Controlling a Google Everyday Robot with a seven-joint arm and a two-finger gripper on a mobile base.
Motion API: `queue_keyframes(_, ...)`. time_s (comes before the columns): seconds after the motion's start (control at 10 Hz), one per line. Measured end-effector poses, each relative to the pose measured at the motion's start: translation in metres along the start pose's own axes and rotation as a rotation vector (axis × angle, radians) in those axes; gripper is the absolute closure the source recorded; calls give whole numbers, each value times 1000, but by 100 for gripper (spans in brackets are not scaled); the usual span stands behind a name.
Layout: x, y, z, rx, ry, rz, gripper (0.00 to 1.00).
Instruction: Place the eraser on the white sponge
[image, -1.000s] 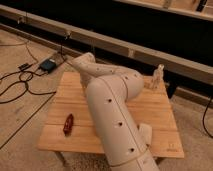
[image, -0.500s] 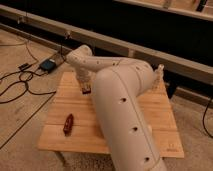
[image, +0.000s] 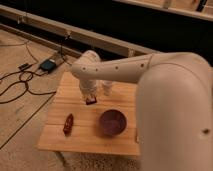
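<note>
the gripper (image: 90, 98) is closed tight on the eraser (image: 91, 102), well above the wooden table (image: 55, 141). a purple bowl (image: 112, 123) sits near. a dark red thing (image: 68, 124) lies apart.

jaws, eraser (image: 91, 101) shifted over tabletop (image: 85, 141), bowl (image: 112, 123) uncovered
</note>
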Motion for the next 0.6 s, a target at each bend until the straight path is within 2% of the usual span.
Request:
queue_keyframes(0.1, 20, -16, -4, 15, 1, 55, 100)
queue_keyframes(0.2, 31, -25, -6, 23, 3, 85, 100)
queue_keyframes(0.3, 51, -48, -10, 43, 3, 161, 100)
queue_keyframes(0.6, 72, -77, -14, 65, 1, 278, 100)
